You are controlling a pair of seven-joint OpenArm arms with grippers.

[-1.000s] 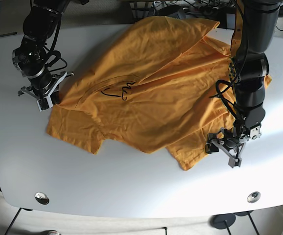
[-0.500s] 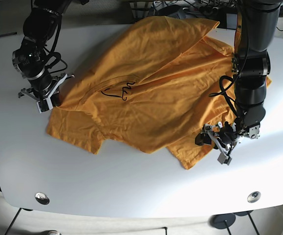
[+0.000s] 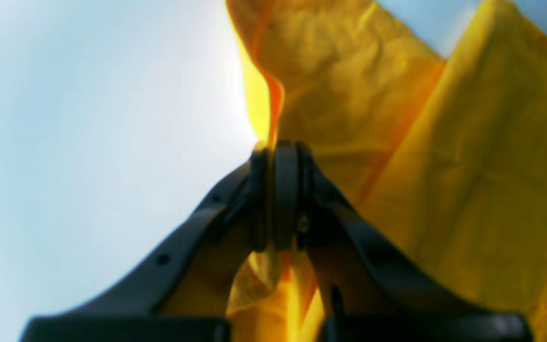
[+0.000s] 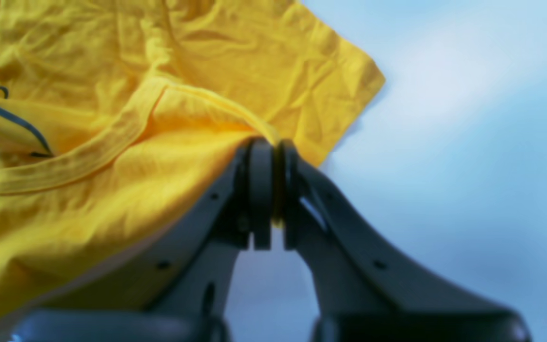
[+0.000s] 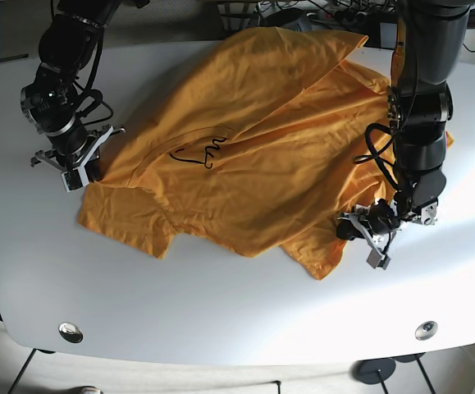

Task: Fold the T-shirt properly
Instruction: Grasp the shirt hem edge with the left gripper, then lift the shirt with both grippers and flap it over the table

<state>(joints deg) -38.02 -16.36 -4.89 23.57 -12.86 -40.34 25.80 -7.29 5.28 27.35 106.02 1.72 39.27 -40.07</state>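
The orange T-shirt (image 5: 245, 148) lies crumpled on the white table (image 5: 221, 312), with a black print (image 5: 196, 153) near its middle. My right gripper (image 5: 85, 171) is at the shirt's left edge. In the right wrist view it (image 4: 271, 142) is shut on a fold of the T-shirt (image 4: 112, 199) next to the ribbed collar (image 4: 112, 142). My left gripper (image 5: 358, 230) sits at the shirt's lower right corner. The left wrist view shows it (image 3: 278, 147) shut, with an edge of the T-shirt (image 3: 444, 190) pinched between the fingers.
Two metal grommets (image 5: 70, 332) (image 5: 426, 330) sit near the table's front edge. Cables (image 5: 303, 10) lie behind the table's far edge. Bare tabletop surrounds the shirt at the front and on both sides.
My left gripper has moved up and left from the bare table onto the shirt's lower right edge and shut on it. The right arm has barely shifted.
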